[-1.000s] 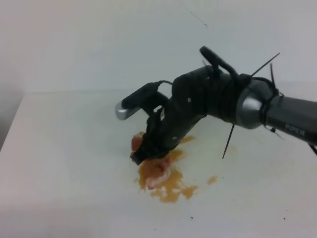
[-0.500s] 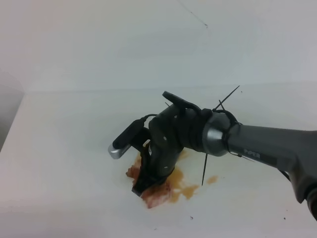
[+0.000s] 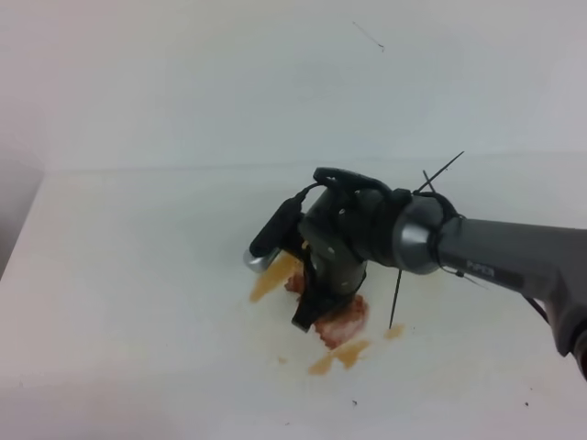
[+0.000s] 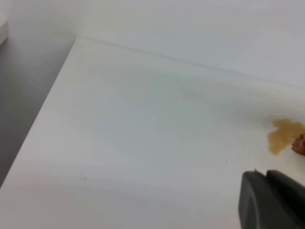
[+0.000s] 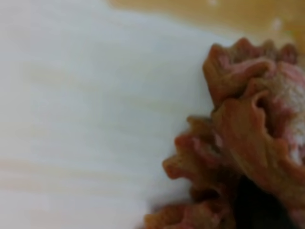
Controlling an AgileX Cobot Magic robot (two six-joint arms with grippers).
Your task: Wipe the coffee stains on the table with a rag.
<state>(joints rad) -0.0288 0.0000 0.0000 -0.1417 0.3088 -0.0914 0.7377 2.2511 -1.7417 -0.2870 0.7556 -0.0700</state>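
Note:
My right gripper (image 3: 310,319) points down at the white table (image 3: 138,275), shut on the rag (image 3: 343,322), a reddish-brown wad pressed onto the surface. Amber coffee stains lie around it: a streak (image 3: 274,276) to its left, a patch (image 3: 336,357) in front and a small spot (image 3: 394,332) to the right. In the right wrist view the crumpled rag (image 5: 238,138) fills the right side, with faint tan smears on the table (image 5: 71,95) beside it. The left wrist view shows a stain (image 4: 283,135), the rag's edge (image 4: 300,143) and the dark fingertips of my left gripper (image 4: 271,200), close together.
The table's left edge (image 4: 43,119) drops off beside a grey wall. A pale wall (image 3: 275,82) rises behind the table's far edge. Black cable ties (image 3: 396,293) stick out from the right arm's wrist. Tiny dark specks (image 3: 354,401) dot the table near the front.
The right gripper has swept the rag forward over the big blotch and then back to the right. The blotch has shrunk to a streak and a few small patches.

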